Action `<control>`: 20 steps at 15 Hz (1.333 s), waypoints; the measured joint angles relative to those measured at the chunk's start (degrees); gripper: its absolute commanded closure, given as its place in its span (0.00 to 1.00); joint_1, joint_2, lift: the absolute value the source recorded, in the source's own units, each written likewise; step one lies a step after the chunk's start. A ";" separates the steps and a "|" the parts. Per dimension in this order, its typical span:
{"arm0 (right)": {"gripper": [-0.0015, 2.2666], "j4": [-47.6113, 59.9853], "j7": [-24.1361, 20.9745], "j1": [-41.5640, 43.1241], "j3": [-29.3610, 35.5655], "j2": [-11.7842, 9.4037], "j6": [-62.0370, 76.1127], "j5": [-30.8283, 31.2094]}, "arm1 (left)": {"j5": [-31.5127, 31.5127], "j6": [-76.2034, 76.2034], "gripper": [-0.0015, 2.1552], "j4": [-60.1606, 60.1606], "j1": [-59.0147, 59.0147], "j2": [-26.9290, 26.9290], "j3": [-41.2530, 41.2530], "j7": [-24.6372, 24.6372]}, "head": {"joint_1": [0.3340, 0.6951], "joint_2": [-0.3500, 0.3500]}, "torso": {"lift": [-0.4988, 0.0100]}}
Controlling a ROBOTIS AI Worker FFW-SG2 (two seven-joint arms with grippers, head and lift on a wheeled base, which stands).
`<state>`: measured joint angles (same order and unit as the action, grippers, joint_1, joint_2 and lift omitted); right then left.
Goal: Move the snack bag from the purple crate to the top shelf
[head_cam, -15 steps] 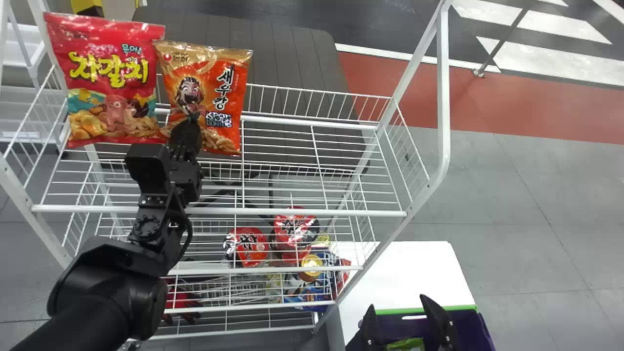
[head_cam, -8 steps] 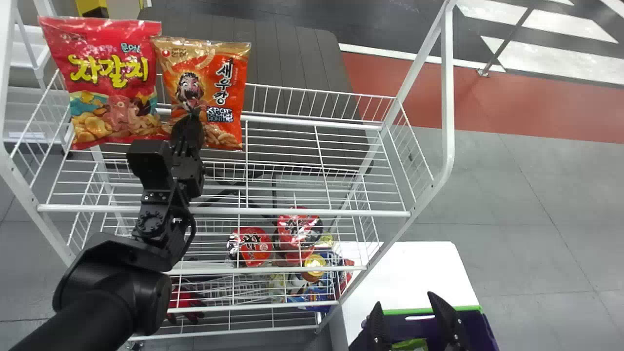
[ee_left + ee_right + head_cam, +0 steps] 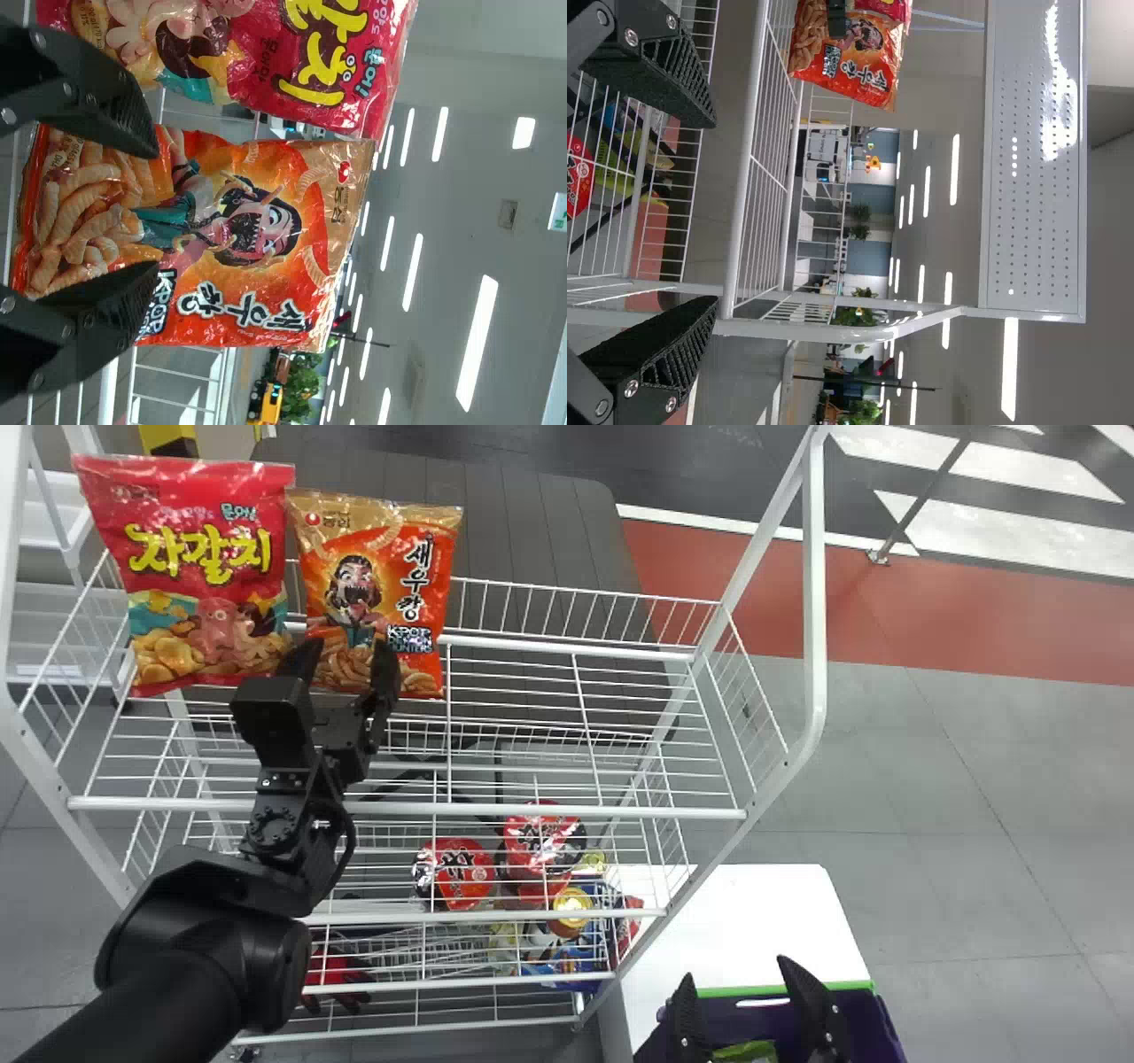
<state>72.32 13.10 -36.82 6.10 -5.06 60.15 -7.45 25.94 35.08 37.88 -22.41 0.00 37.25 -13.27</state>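
My left gripper (image 3: 345, 657) stands open in front of the lower part of the orange snack bag (image 3: 376, 593), which is upright on the top shelf (image 3: 567, 811) beside a red snack bag (image 3: 199, 558). In the left wrist view, the orange bag (image 3: 239, 239) lies beyond the parted fingers of the left gripper (image 3: 152, 211). At the lower right, my right gripper (image 3: 735, 974) is held open over the purple crate (image 3: 864, 1014), where part of a green packet (image 3: 744, 1051) shows. The right wrist view has that gripper (image 3: 713, 212) with nothing between its fingers.
Lower wire shelves hold red-lidded cups (image 3: 456, 872) and other packets. The rack's white side post (image 3: 812, 602) rises at the right. A white table (image 3: 735, 921) stands behind the crate.
The left gripper has opened and let go of the orange bag, which has shifted slightly to the right. The right gripper keeps its place over the crate.
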 measured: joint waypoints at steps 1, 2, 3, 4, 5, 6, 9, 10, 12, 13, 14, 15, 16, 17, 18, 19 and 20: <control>0.05 -0.14 0.00 0.10 0.08 -0.03 0.00 0.03 | -0.01 0.03 0.06 0.01 0.00 0.00 -0.02 0.00 | 1.00 0.12 | 0.98; 0.05 -0.33 0.00 0.24 0.18 -0.04 0.00 0.06 | -0.11 0.03 0.06 0.09 0.00 0.00 -0.02 0.00 | 1.00 0.12 | 0.98; 0.05 -0.58 0.00 0.41 0.27 -0.05 0.00 0.07 | -0.29 0.04 0.06 0.23 -0.01 0.00 0.03 0.00 | 1.00 0.11 | 0.98; 0.05 -0.83 0.00 0.58 0.30 -0.08 0.00 0.07 | -0.46 0.08 0.06 0.37 -0.01 0.00 0.11 -0.02 | 1.00 0.11 | 0.98; 0.05 -1.07 0.00 0.73 0.37 -0.12 0.00 0.07 | -0.63 0.11 0.06 0.55 -0.01 0.00 0.16 -0.08 | 1.00 0.11 | 0.98; 0.05 -1.25 0.00 0.83 0.43 -0.16 0.00 0.07 | -0.84 0.11 0.06 0.79 -0.01 0.00 0.18 -0.15 | 1.00 0.11 | 0.98; 0.05 -1.57 0.04 1.20 0.72 -0.29 -0.45 0.07 | -2.30 -0.37 0.06 4.30 1.04 0.00 0.24 -1.29 | 1.00 0.09 | 0.98; 0.05 -1.62 0.02 1.30 0.81 -0.33 -0.59 0.07 | -3.38 -2.25 0.06 7.58 2.60 0.00 0.24 -1.52 | 1.00 0.07 | 0.98; 0.05 -1.14 0.00 1.37 0.92 -0.32 -0.74 0.07 | -7.73 -11.99 0.06 20.29 8.49 0.00 -0.13 -1.64 | 1.00 0.00 | 0.98; 0.05 -0.50 0.00 1.28 0.93 -0.31 -1.06 0.07 | -9.57 -16.89 0.06 26.60 11.30 0.00 -0.50 -1.61 | 1.00 0.00 | 0.98; 0.05 0.50 0.00 1.07 0.93 -0.29 -1.82 0.09 | -11.00 -22.41 0.06 34.01 14.21 0.00 -0.80 -2.09 | 1.00 0.00 | 0.98; 0.05 1.54 0.00 0.89 0.93 -0.23 -2.67 0.17 | -12.10 -26.24 0.06 40.64 16.63 0.00 -0.80 -3.34 | 1.00 0.00 | 0.98; 0.05 2.53 0.00 0.78 0.93 -0.13 -3.49 0.34 | -12.77 -28.76 0.06 45.76 18.52 0.00 -0.84 -3.86 | 1.00 0.00 | 0.98; 0.05 4.23 0.00 0.47 0.90 0.00 -5.05 0.55 | -13.22 -31.28 0.06 51.46 20.67 -0.39 -1.25 -3.99 | 1.00 0.00 | 0.98; 0.05 7.35 0.00 -0.36 0.86 0.11 -7.66 0.69 | -13.57 -33.96 0.06 57.38 23.12 -2.05 -2.33 -3.99 | 1.00 0.00 | 0.98; 0.05 11.03 0.00 -1.45 0.85 0.21 -10.41 0.74 | -14.02 -36.64 0.06 62.38 25.48 -4.05 -3.86 -3.96 | 1.00 0.00 | 0.98; 0.05 16.25 0.00 -3.00 0.86 0.33 -14.10 0.77 | -14.53 -39.77 0.06 67.84 28.63 -6.43 -6.47 -3.69 | 1.00 0.00 | 0.98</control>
<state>88.57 13.10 -39.82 6.96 -4.72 46.05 -6.68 11.41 -4.69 105.72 6.22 -6.43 30.78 -16.95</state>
